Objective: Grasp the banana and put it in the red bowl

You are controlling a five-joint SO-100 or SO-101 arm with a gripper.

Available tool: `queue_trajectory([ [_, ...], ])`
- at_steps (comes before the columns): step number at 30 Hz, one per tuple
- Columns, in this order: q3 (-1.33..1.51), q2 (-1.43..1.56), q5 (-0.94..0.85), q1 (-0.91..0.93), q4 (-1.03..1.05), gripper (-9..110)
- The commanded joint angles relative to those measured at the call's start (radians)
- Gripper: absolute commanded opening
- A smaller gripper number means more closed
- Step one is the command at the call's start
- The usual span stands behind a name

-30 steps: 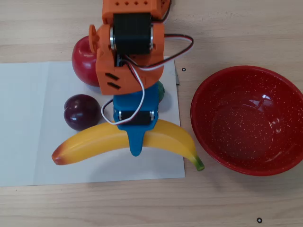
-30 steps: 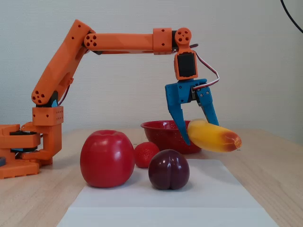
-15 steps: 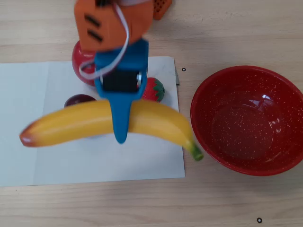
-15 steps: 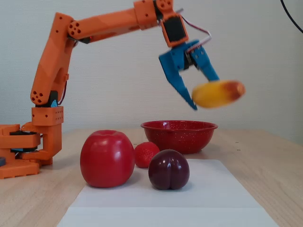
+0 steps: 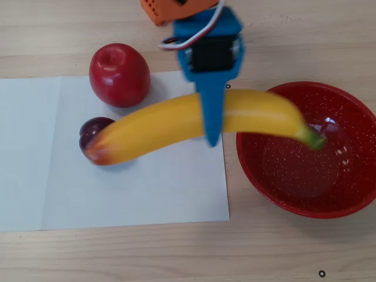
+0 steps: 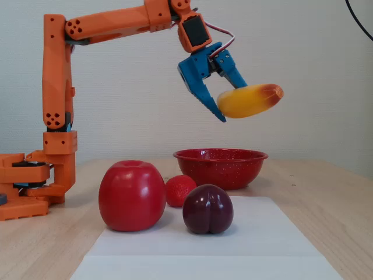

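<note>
The banana [image 5: 158, 124] is held in the air, high above the table. My blue gripper [image 5: 211, 128] is shut on its middle, with one finger lying across its top. Its green stem tip hangs over the left part of the red bowl [image 5: 352, 176], and its orange-red end is over the paper beside the plum. In the fixed view the banana [image 6: 250, 100] sits in my gripper [image 6: 234, 104], well above the rim of the red bowl [image 6: 220, 170]. The bowl has nothing in it.
A red apple [image 5: 119, 74] and a dark plum [image 5: 93, 129] rest on the white paper [image 5: 117, 188]; the banana partly covers the plum. The fixed view also shows a strawberry [image 6: 179, 190] behind the plum [image 6: 208, 209], and the arm's orange base [image 6: 29, 186] at the left.
The gripper lifted the banana off the paper and swung it right in the overhead view, so its stem end now reaches over the bowl. The fruit on the paper has stayed put.
</note>
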Motion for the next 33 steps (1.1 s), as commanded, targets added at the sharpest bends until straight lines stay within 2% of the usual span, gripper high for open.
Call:
queue_trajectory([
  [1,-0.014,0.183,-0.015,0.067,-0.075,0],
  [12,0.103,0.146,-0.067,0.299,-0.219,0],
  [21,0.267,0.08,-0.023,0.356,-0.414,1],
  [27,0.321,0.028,0.02,0.36,-0.376,28],
  [33,0.308,-0.002,0.015,0.364,-0.305,40],
])
